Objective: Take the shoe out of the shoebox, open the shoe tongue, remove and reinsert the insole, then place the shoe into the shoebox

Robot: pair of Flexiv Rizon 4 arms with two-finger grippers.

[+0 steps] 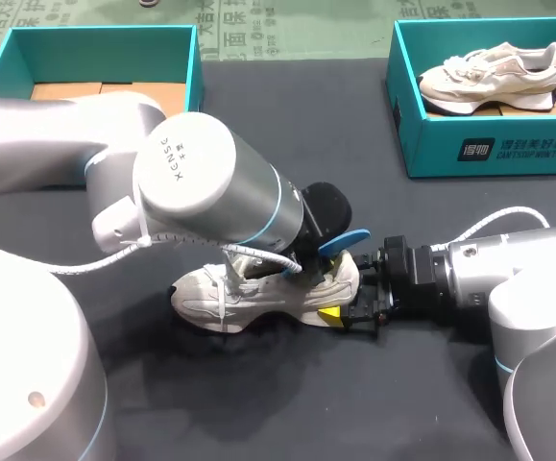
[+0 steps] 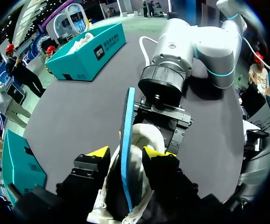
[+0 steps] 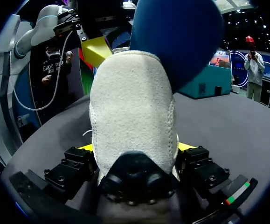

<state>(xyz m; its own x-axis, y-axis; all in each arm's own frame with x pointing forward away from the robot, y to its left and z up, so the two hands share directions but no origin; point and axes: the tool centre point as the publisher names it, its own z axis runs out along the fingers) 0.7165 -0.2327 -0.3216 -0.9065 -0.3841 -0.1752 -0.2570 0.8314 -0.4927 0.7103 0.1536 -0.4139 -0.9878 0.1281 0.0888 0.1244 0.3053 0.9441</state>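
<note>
"What's in the boxes?"
"The far right shoebox holds a spare shoe. The far left shoebox shows cardboard."
"And the pincers?"
"The right gripper squeezes the middle shoe at its heel. The left gripper is closing on its blue insole."

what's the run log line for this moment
phase: blue insole part-way in sneaker | left gripper: at insole, above sneaker opening | right gripper: shut on sneaker heel | sneaker: upright on table

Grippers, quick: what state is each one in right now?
Left gripper: straddles the blue insole; grip cannot be told.
Right gripper: closed on the heel of the shoe.
</note>
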